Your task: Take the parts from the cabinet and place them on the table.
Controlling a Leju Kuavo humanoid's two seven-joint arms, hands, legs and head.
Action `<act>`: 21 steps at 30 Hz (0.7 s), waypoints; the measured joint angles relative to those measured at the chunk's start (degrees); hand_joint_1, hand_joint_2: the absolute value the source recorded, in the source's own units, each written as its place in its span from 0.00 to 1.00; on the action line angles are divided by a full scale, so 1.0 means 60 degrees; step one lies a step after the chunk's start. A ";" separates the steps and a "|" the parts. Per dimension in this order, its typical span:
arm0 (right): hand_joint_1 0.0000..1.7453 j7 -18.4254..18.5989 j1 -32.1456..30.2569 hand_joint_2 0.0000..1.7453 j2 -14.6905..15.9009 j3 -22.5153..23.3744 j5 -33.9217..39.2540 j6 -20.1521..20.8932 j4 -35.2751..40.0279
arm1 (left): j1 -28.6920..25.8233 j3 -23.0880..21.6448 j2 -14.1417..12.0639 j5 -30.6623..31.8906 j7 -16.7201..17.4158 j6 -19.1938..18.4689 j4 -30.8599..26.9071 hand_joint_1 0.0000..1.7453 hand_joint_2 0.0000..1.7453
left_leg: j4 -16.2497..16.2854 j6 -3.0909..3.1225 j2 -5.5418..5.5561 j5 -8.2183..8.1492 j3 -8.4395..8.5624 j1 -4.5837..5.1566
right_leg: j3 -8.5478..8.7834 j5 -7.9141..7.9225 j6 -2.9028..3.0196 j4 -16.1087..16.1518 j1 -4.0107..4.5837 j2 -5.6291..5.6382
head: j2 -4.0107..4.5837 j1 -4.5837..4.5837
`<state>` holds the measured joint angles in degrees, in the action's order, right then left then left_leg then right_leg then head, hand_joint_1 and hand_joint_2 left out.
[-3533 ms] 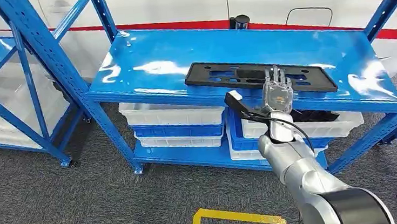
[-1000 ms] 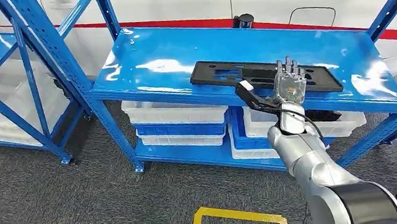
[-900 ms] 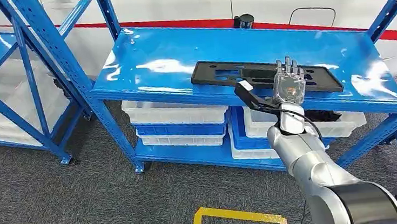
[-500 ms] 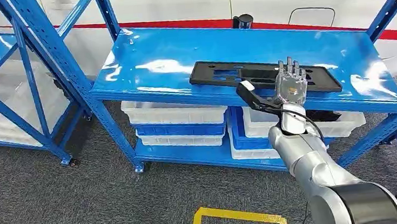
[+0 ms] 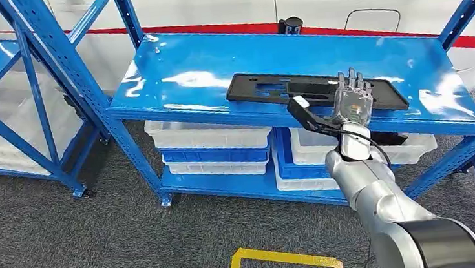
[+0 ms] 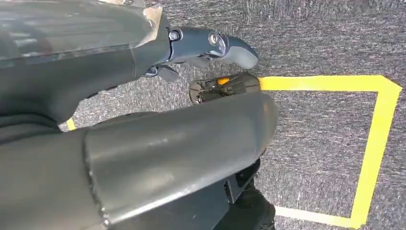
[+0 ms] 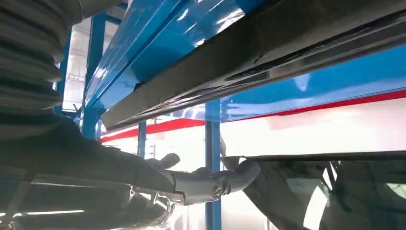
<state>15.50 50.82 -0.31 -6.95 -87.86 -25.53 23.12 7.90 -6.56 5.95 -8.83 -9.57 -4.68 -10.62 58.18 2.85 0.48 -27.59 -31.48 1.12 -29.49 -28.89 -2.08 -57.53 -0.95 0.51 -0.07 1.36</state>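
right hand [image 5: 351, 103]: we see its fingers spread, holding nothing, over the black panel [image 5: 270, 88]
panel: lies flat on the blue shelf [image 5: 184, 67]
left hand [image 6: 210, 45]: we cannot tell its fingers' state

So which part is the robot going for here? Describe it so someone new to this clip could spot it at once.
Start at the blue steel rack in the middle of the head view and look at its glossy top shelf. Toward the shelf's front right lies the black panel, long, flat and pierced with cut-outs, with the right hand raised at its near edge. It is the one loose thing lying on that shelf; the white and blue bins are stacked on the shelf below.
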 joint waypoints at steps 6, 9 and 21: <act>0.00 0.0000 -0.0009 1.00 0.0029 0.0022 0.0000 0.0000 0.0000 | 0.0009 -0.0004 0.0004 0.0000 0.0011 -0.0007 0.0000 0.00 0.00 | 0.0000 0.0000 0.0000 0.0000 0.0000 0.0000 | 0.0000 0.0000 0.0000 0.0000 0.0000 0.0000 | 0.0000 0.0000; 0.00 -0.0004 -0.0013 1.00 0.0025 0.0022 0.0000 0.0000 0.0000 | 0.0010 -0.0003 0.0004 -0.0004 0.0015 -0.0004 0.0000 0.00 0.00 | 0.0000 0.0000 0.0000 0.0000 0.0000 0.0000 | 0.0000 0.0000 0.0000 0.0000 0.0001 0.0000 | 0.0000 0.0000; 0.00 -0.0062 -0.0017 1.00 -0.0051 0.0022 0.0000 0.0044 0.0000 | 0.0010 0.0000 -0.0004 -0.0047 0.0011 0.0102 0.0000 0.00 0.00 | 0.0000 0.0000 0.0000 0.0000 -0.0002 -0.0001 | 0.0002 0.0000 0.0000 -0.0001 0.0001 0.0000 | 0.0000 0.0000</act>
<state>15.12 50.72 -0.61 -6.82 -87.86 -25.27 23.12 7.96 -6.56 5.92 -9.11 -9.51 -4.07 -10.62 58.18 2.85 0.49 -27.59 -31.48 1.12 -29.48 -28.89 -2.08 -57.54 -0.94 0.51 -0.07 1.36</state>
